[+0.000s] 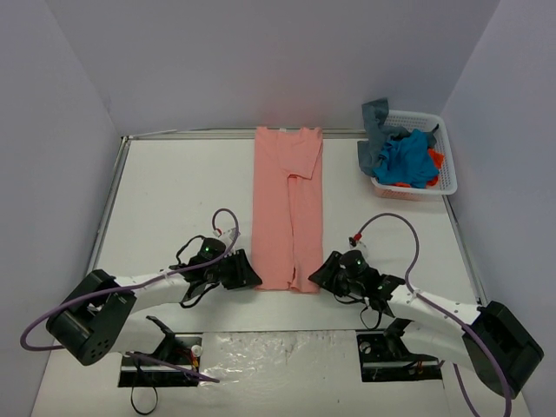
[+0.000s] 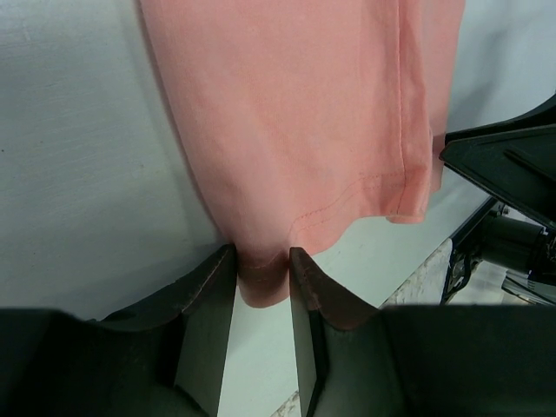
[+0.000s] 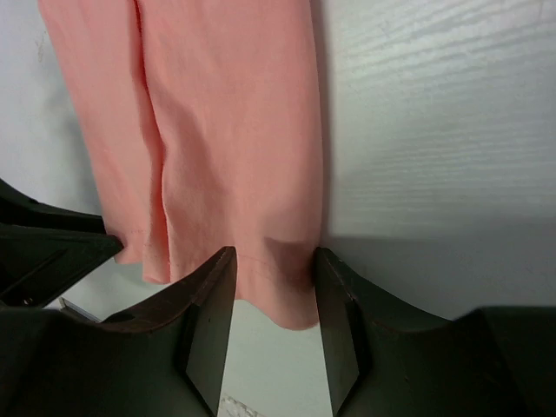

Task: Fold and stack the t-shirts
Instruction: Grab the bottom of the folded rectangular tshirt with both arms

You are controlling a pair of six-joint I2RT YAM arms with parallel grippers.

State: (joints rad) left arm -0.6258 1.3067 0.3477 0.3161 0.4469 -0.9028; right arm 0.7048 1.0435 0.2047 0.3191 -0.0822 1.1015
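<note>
1. Looking from above, the salmon-pink t-shirt lies in the middle of the worktop as a long folded strip running far to near. The left claw and right claw sit at its near corners. Far right, the basket holds other t-shirts.
2. Left wrist: the claw is closing on the hem corner.
3. Right wrist: the fingers flank the other corner; gripping or not, I cannot tell.
</note>
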